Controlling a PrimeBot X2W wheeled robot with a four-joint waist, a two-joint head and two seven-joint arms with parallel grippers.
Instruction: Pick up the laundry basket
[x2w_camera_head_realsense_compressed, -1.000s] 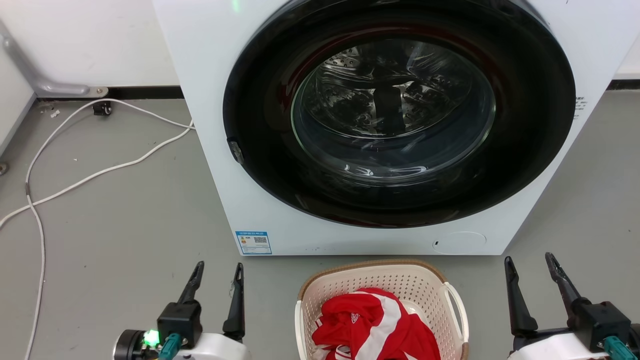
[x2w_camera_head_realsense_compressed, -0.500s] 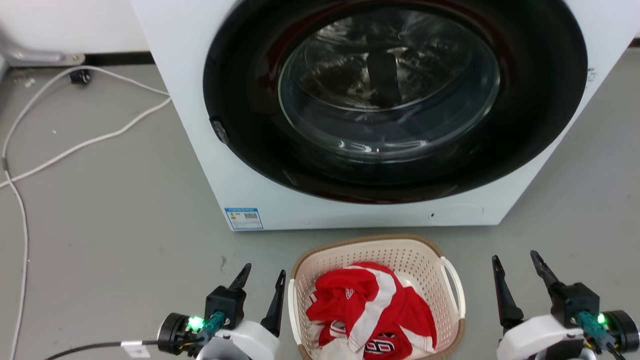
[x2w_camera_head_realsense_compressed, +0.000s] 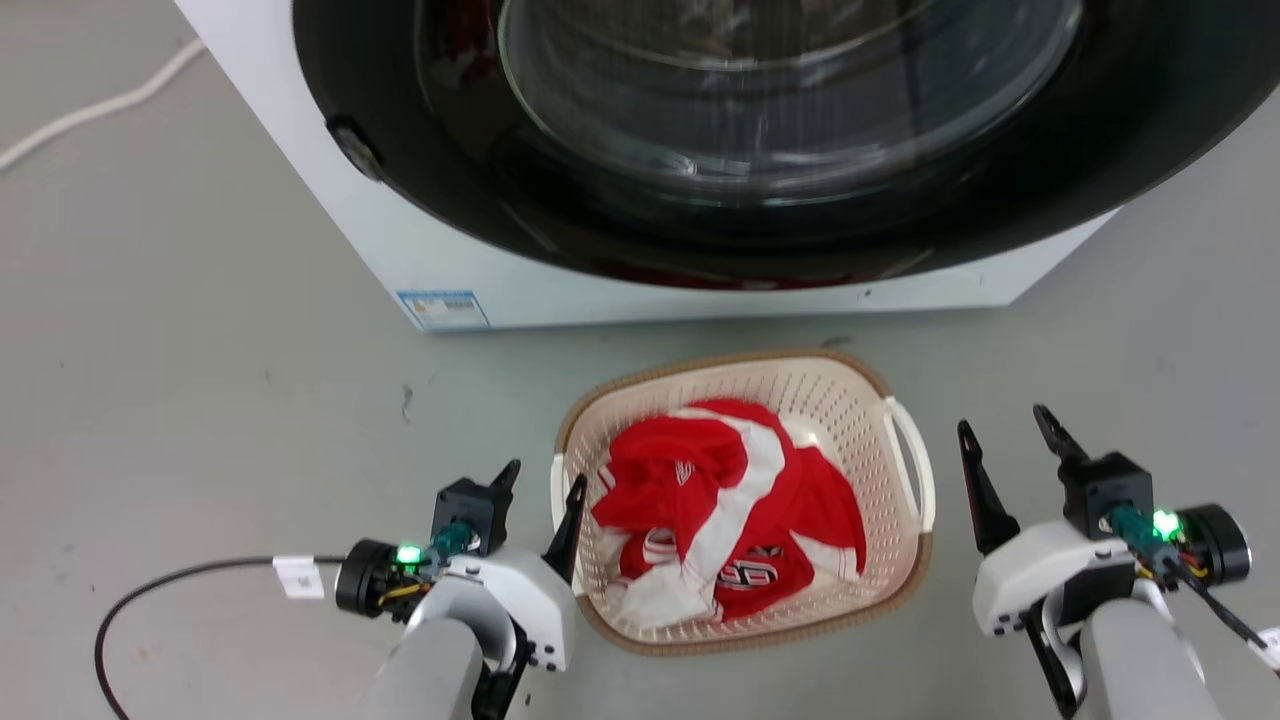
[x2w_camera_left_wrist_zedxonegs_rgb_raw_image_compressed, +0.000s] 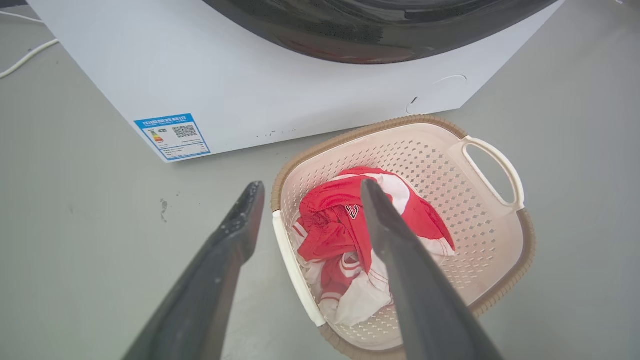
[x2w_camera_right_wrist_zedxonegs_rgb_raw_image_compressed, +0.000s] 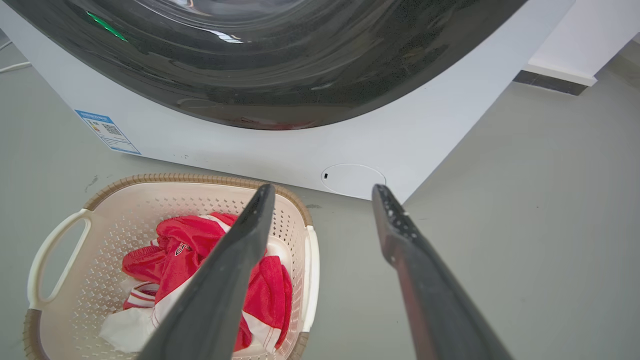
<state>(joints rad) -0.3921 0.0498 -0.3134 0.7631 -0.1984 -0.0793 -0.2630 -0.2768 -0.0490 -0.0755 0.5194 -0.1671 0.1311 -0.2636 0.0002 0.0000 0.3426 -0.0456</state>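
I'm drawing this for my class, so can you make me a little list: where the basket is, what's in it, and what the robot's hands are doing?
what: basket, cream with a brown rim
where: on the floor, in front of the washer
inside: red and white clothes
robot's left: left gripper open, left handle not yet between its fingers, not gripped
robot's right: right gripper open, beside the right handle, not touching
lifted: not yet
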